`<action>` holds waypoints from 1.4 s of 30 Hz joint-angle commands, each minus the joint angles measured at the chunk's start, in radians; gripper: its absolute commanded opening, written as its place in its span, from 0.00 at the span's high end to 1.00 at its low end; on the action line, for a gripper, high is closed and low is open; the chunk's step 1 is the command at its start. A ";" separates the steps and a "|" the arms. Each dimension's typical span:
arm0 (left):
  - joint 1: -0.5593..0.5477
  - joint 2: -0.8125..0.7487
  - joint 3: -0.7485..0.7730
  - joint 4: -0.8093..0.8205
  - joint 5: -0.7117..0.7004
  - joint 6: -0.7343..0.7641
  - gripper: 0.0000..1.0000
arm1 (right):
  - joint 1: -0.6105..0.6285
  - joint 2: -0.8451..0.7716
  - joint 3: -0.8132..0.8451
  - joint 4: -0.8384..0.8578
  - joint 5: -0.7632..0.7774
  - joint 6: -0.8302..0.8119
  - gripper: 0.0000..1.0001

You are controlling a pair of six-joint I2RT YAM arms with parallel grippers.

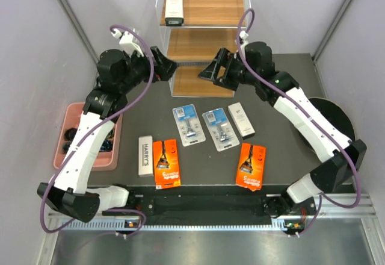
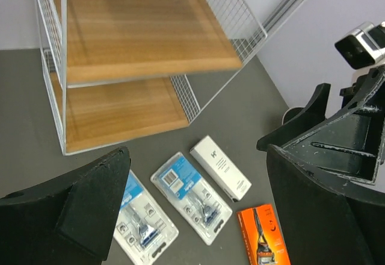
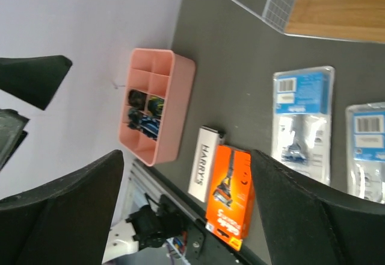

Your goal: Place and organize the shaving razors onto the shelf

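The shelf [image 1: 201, 12] stands at the back of the table, and one white box [image 1: 174, 6] lies on the left of its top tier. On the dark table lie two blue-clear blister packs [image 1: 189, 125] [image 1: 219, 129], a white box [image 1: 240, 120], the HARRY'S box [image 1: 145, 155] and two orange cards [image 1: 166, 163] [image 1: 252, 165]. My left gripper [image 1: 165, 69] hovers open and empty at the shelf's front left. My right gripper [image 1: 210, 71] hovers open and empty in front of the shelf. The left wrist view shows the shelf [image 2: 132, 66], both blister packs [image 2: 191, 196] [image 2: 141, 226], the white box [image 2: 220, 167] and an orange card [image 2: 263, 236] below the left gripper [image 2: 198, 159]. The right gripper [image 3: 186, 156] looks down on the HARRY'S box [image 3: 202, 162] and an orange card [image 3: 230, 196].
A pink compartment tray [image 1: 74, 117] with dark small items sits off the table's left edge, also seen as the pink tray [image 3: 174, 96]. A black round object [image 1: 334, 115] lies at the right. Purple cables loop off both arms. Grey walls close in on both sides.
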 commanded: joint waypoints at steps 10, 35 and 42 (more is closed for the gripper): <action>0.004 -0.077 -0.275 -0.077 0.018 -0.119 0.01 | 0.009 -0.113 -0.303 -0.046 0.129 -0.090 0.10; 0.004 0.087 -0.411 -0.275 0.107 -0.202 0.01 | -0.084 -0.072 -0.484 -0.254 0.499 -0.280 0.01; 0.004 0.108 -0.420 -0.277 0.113 -0.190 0.01 | -0.132 0.037 -0.498 -0.183 0.424 -0.351 0.01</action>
